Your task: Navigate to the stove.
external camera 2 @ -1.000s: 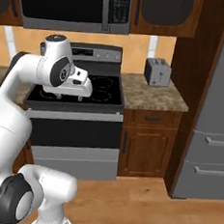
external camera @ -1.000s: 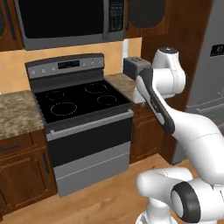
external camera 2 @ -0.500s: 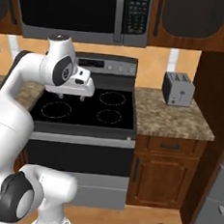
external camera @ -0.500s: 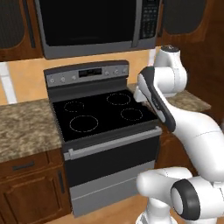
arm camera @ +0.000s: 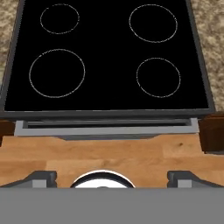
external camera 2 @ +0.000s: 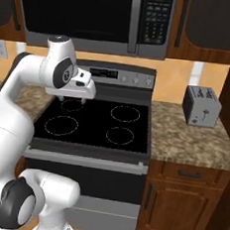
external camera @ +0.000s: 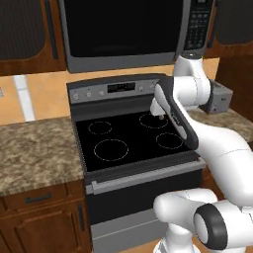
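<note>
The stove (external camera: 129,142) stands straight ahead, a steel-grey range with a black glass cooktop, four white burner rings and a raised control panel (external camera: 118,89). From the right base camera the stove (external camera 2: 97,124) sits left of centre, its black oven door below. My gripper (external camera: 159,116) hangs in front of the cooktop, higher than the glass and not touching it. It appears again as the gripper (external camera 2: 70,99) in front of the stove. Looking down, the stove (arm camera: 109,57) spreads ahead of my gripper (arm camera: 112,177), which is open and holds nothing.
A black-windowed steel microwave (external camera: 123,32) hangs above the range. A grey toaster (external camera 2: 201,106) stands on the granite counter (external camera 2: 189,141) to the right. More granite counter (external camera: 34,155) lies to the left over wooden cabinets. Wood floor (arm camera: 109,153) runs before the oven.
The whole picture has shifted as the base drove: the stove now sits further right and larger in both base views. The arm keeps the same pose.
</note>
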